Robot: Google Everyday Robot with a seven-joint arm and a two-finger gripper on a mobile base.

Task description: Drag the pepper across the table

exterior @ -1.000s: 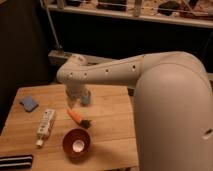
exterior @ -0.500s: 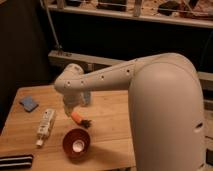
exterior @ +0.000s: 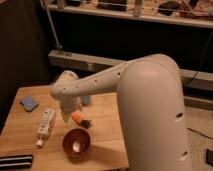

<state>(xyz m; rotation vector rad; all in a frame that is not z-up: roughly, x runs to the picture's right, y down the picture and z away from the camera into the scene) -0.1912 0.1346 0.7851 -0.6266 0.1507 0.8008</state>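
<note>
Since half a second ago the arm [exterior: 95, 82] has swung a little toward 9 o'clock, and its white wrist end now hangs lower over the worktop [exterior: 107, 125]. The pepper [exterior: 79, 119] lies almost where it was before, and the bowl [exterior: 76, 142] has not shifted.

We cannot read any writing. The white bottle [exterior: 45, 125] carries some dark marks along its side, but they are too small to make out.

The claw [exterior: 66, 116] is at the end of the arm and points down, just beside the orange end of the pepper, at its 9 o'clock. The claw stands part open, and it does not hold the pepper, but we cannot tell whether it touches it.

The pepper lies flat near the middle of the worktop, with its dark green stem end turned toward 4 o'clock. The round orange-red bowl stands near the pepper, at its 6 o'clock, with a small pale thing [exterior: 76, 146] inside. The white bottle lies at 9 o'clock from the bowl, its length running from 12 to 6 o'clock. A blue pad [exterior: 29, 103] rests near the far left corner, and a dark flat thing [exterior: 15, 161] lies at the front left edge.
</note>
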